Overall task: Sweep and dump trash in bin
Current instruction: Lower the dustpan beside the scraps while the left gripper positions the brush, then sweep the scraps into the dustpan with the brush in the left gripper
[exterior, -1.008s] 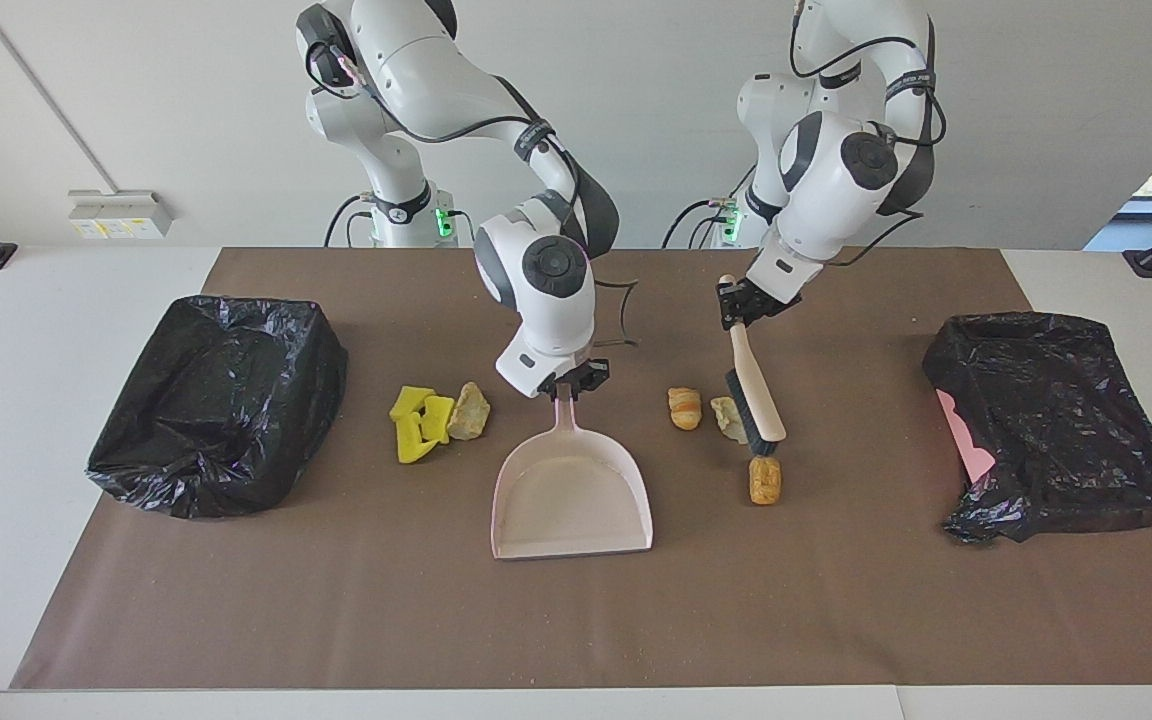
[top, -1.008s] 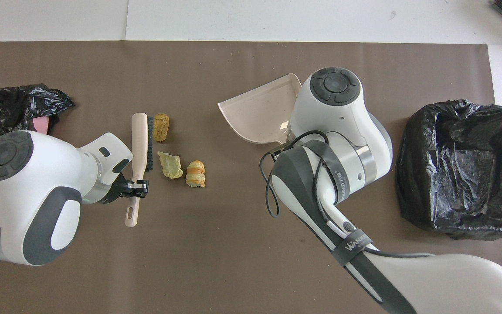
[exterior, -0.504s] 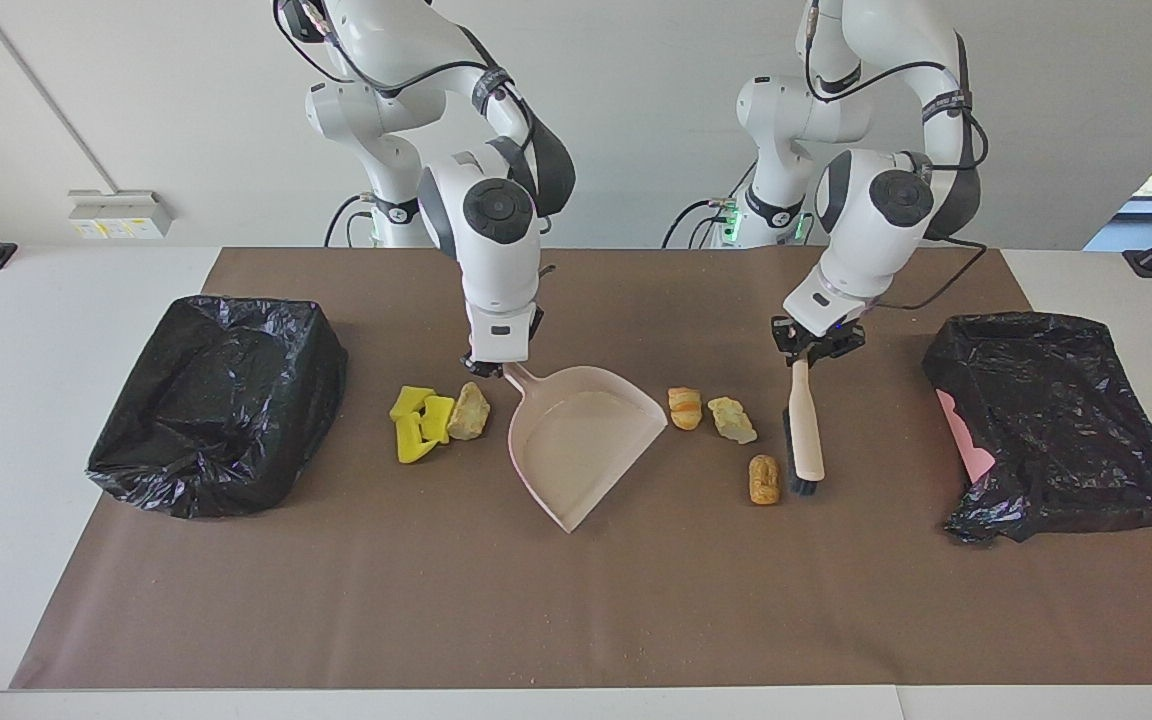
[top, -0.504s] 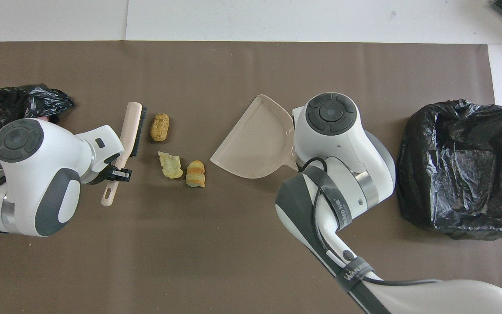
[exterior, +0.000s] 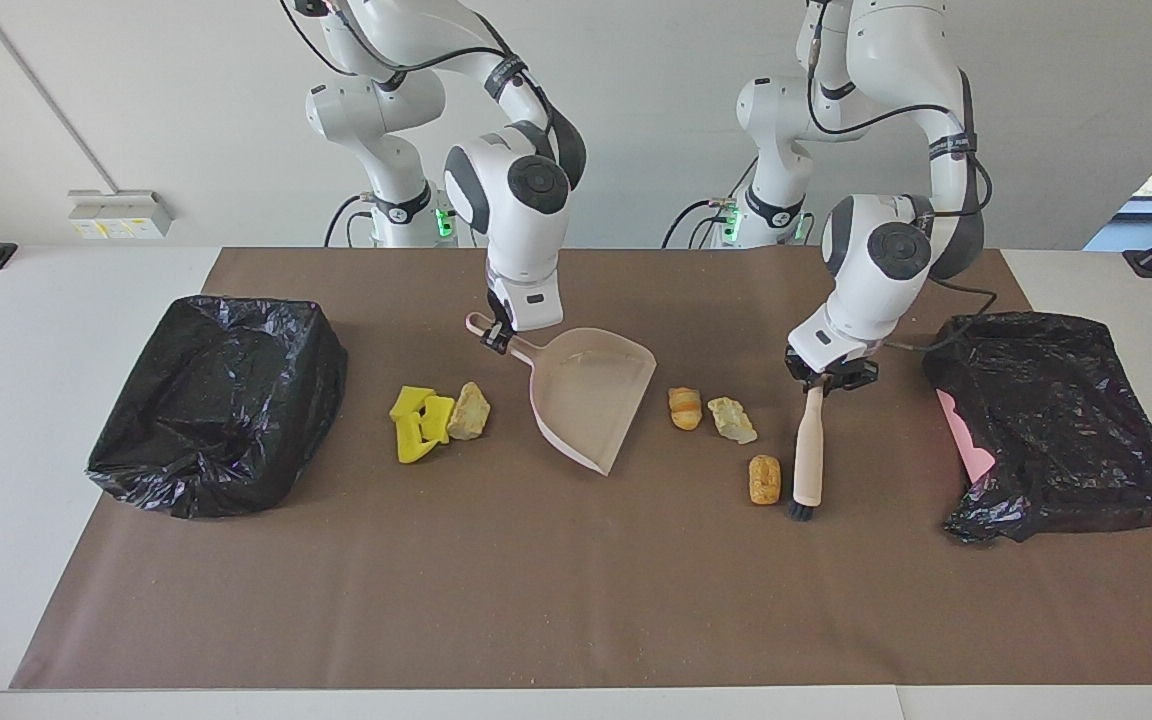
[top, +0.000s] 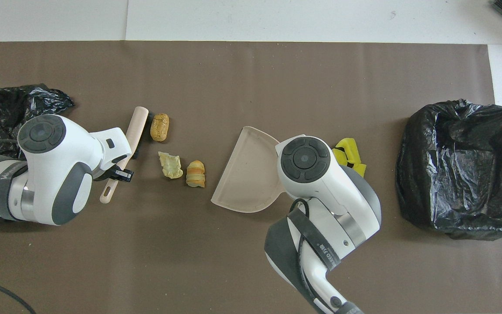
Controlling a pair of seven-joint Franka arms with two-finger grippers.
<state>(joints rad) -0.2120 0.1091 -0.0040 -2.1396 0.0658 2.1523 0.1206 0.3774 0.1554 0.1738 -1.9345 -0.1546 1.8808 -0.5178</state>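
My right gripper (exterior: 498, 335) is shut on the handle of the pale pink dustpan (exterior: 591, 395). The pan is tilted, and its mouth faces three trash pieces: an orange bread-like piece (exterior: 684, 407), a pale chunk (exterior: 733, 419) and a brown piece (exterior: 763, 479). My left gripper (exterior: 829, 378) is shut on the handle of the brush (exterior: 808, 455). Its bristle end is down by the brown piece, on the side toward the left arm's end. Yellow wedges (exterior: 416, 422) and a beige chunk (exterior: 469, 411) lie beside the pan, toward the right arm's end. In the overhead view the dustpan (top: 244, 174), the brush (top: 135, 131) and the left gripper (top: 120, 174) show.
A bin lined with a black bag (exterior: 221, 400) stands at the right arm's end of the brown mat; it also shows in the overhead view (top: 460, 170). A crumpled black bag with something pink inside (exterior: 1056, 420) lies at the left arm's end.
My right gripper has turned the dustpan so that its mouth faces the three pieces, and has drawn it toward the robots. My left gripper has carried the brush toward the left arm's end, outside the pieces.
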